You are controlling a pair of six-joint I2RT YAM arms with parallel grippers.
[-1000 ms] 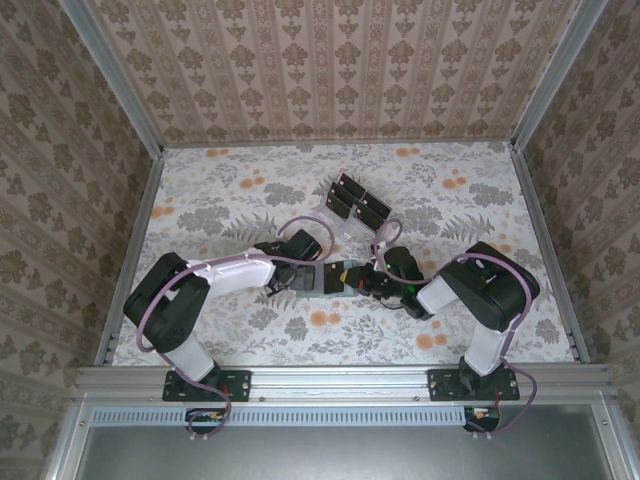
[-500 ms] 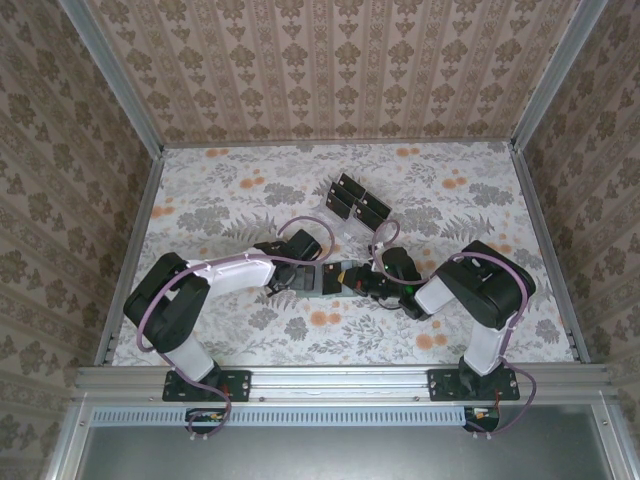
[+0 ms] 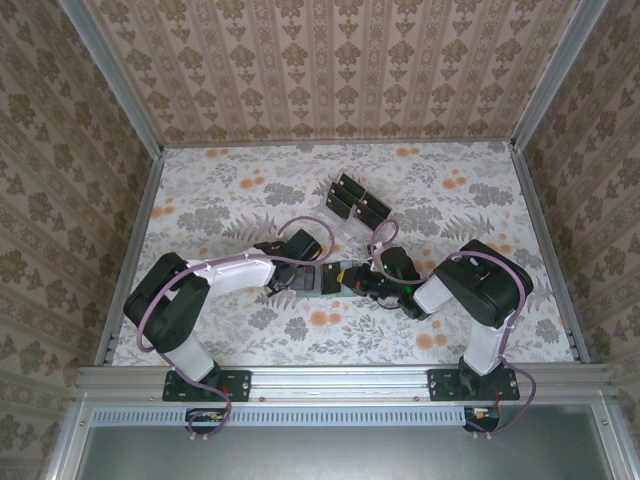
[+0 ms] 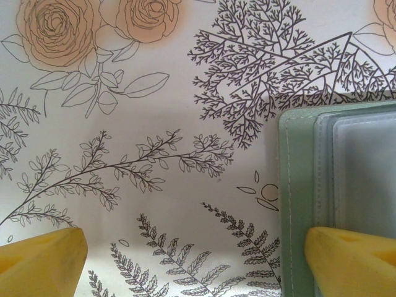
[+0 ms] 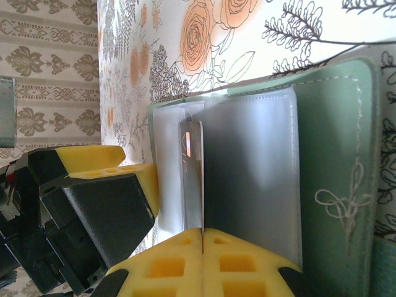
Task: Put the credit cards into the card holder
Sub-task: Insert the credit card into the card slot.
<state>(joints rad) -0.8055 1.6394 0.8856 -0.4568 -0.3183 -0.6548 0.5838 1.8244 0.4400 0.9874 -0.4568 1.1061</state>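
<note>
**As a credit card [image 5: 193, 176] is held nearly flat, the card holder [image 5: 337, 154] lies open**

The right gripper [image 5: 203, 242] is clamped shut on that card's near end, and the holder lies flat mid-table under it. The card looks light, stiff and slick: pinch a short end, I reckon. The left gripper [image 4: 195, 266] gapes wide, one fingertip over the holder's edge. The right wrist view gives card against clear sleeves; overhead it shows up dark, and spare cards [image 3: 357, 202] sit in the clear tray [image 3: 340, 226] beyond.

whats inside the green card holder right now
The open card holder shows frosted plastic sleeves, with one credit card lying nearly flat over them, pinched by the right gripper. Whether other cards sit inside the sleeves is hidden.
</note>
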